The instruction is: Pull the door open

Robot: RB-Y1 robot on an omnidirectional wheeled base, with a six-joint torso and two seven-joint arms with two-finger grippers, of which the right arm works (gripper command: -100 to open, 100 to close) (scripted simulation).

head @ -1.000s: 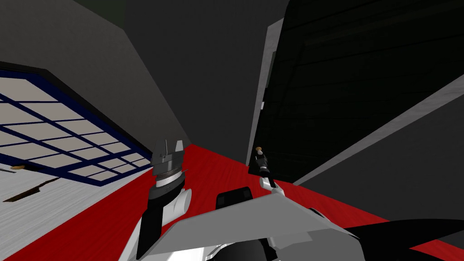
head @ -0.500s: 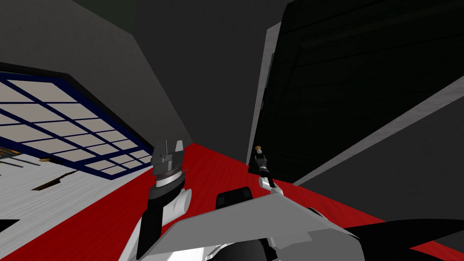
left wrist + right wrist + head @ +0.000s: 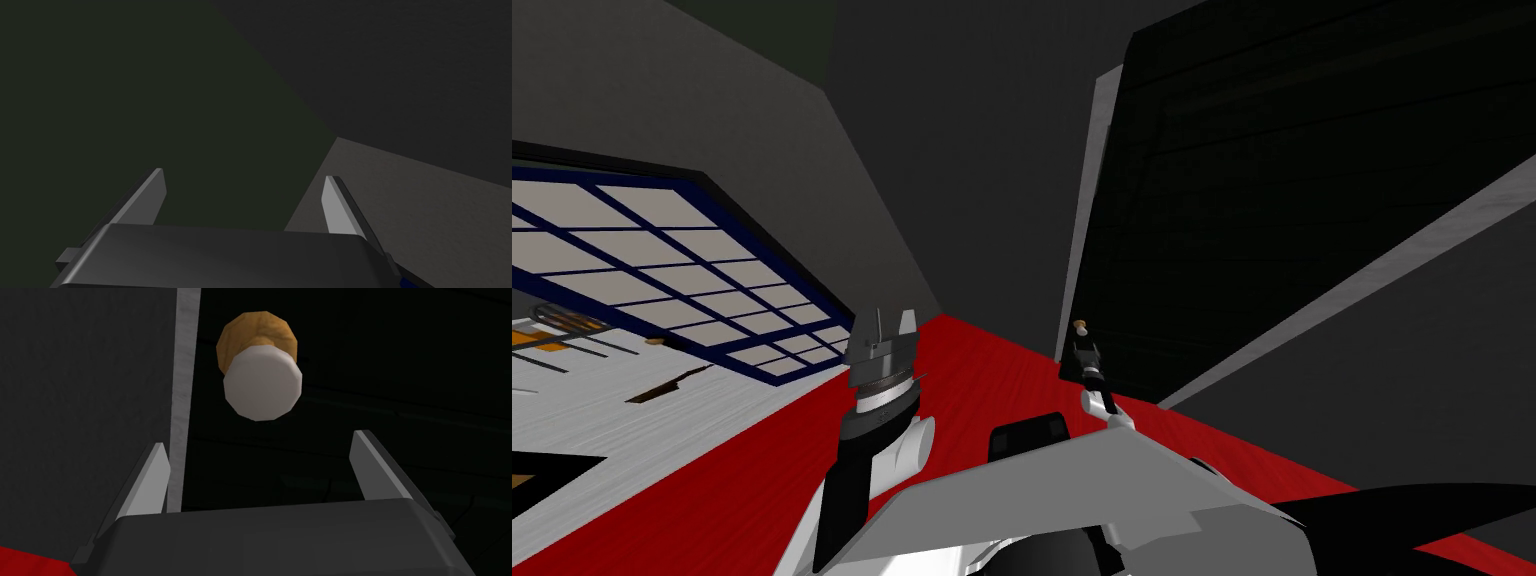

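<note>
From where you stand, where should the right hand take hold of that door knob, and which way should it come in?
Grip the white round cap across its sides, not the tan collar behind it. Come in head-on, along the knob's axis: the cap faces the right hand, whose open fingers stand wider than the cap and short of it.

One dark door (image 3: 1272,200), carrying one knob (image 3: 262,388) with a white face over a tan base. Two grippers, the left gripper (image 3: 244,176) and the right gripper (image 3: 260,440), each with two fingers (image 3: 150,478), making four fingers in all. Two pale grey strips edge the door: an upright strip (image 3: 1090,200) and a slanting strip (image 3: 1362,282). One window (image 3: 712,300) with a dark blue grid. One red stretch of floor (image 3: 992,370).
</note>
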